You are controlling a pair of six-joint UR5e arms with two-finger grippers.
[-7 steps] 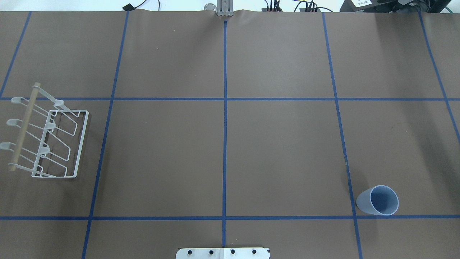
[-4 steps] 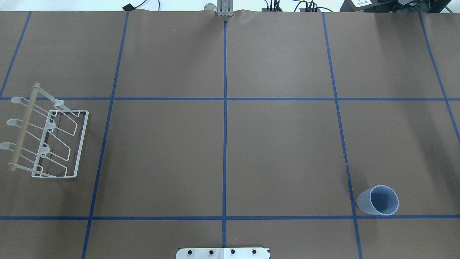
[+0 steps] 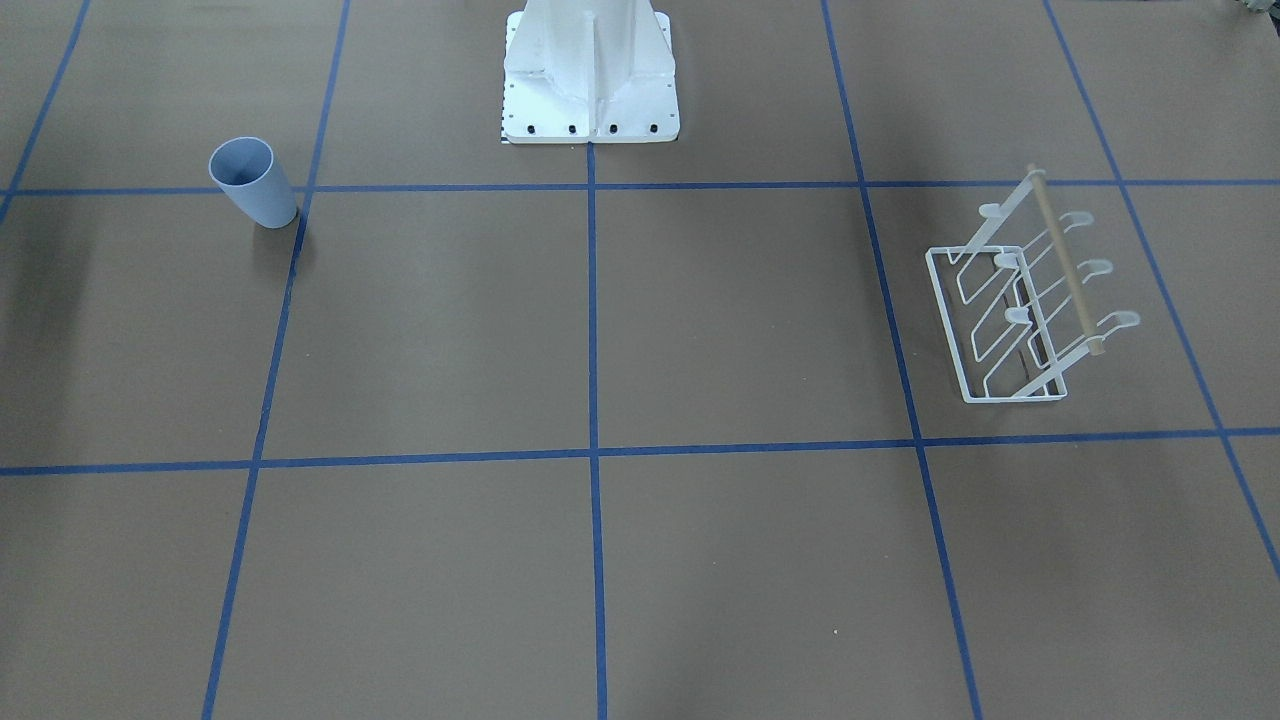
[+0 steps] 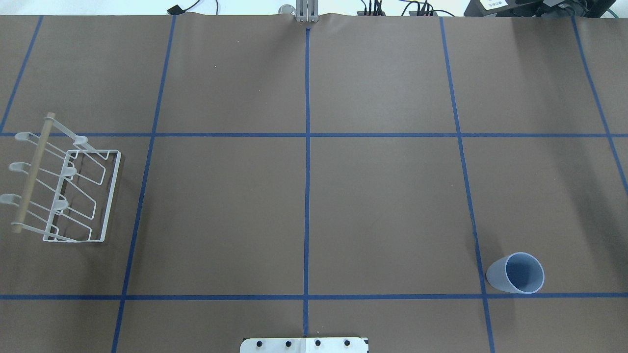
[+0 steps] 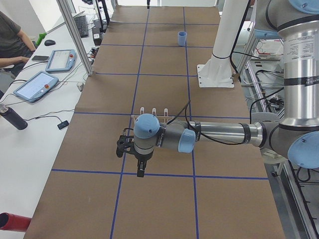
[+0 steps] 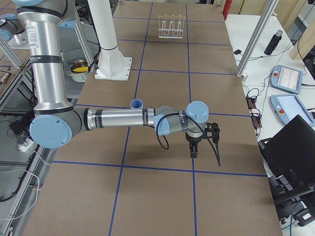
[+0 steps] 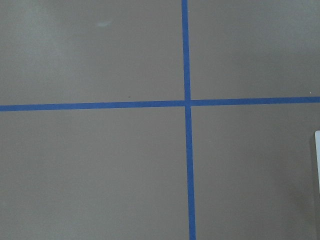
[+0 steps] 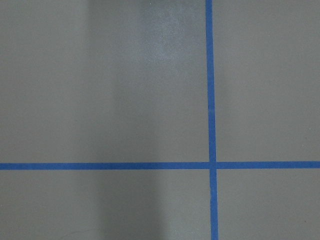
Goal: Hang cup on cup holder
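**Overhead view, left to right.** At 9 o'clock stands the white wire cup holder (image 4: 32,172), which has a rectangular base, slanted loops, flat rounded peg tips and a light wooden rod on top. It rests on the matte brown table sheet (image 4: 382,196), gridded with blue tape. At 6 o'clock is my white metal base plate (image 4: 304,344). At 4 o'clock the small pale blue plastic cup (image 4: 515,273), smooth and tapered, stands rim up just beside a tape crossing, well apart from the holder.

**Front-facing view.** The order is mirrored: cup (image 3: 252,182) at 10 o'clock, holder (image 3: 1066,260) at 3 o'clock.

**Side views.** Only these show my arms. My left gripper (image 5: 140,173) hangs fingers down in front of the holder (image 5: 153,112). My right gripper (image 6: 193,153) hangs likewise, and my right forearm partly hides the cup (image 6: 137,104). I cannot tell whether either pair of jaws is apart or together.

**Wrist views.** Each shows the brown sheet and a tape crossing; the left one also shows a white edge at the right.
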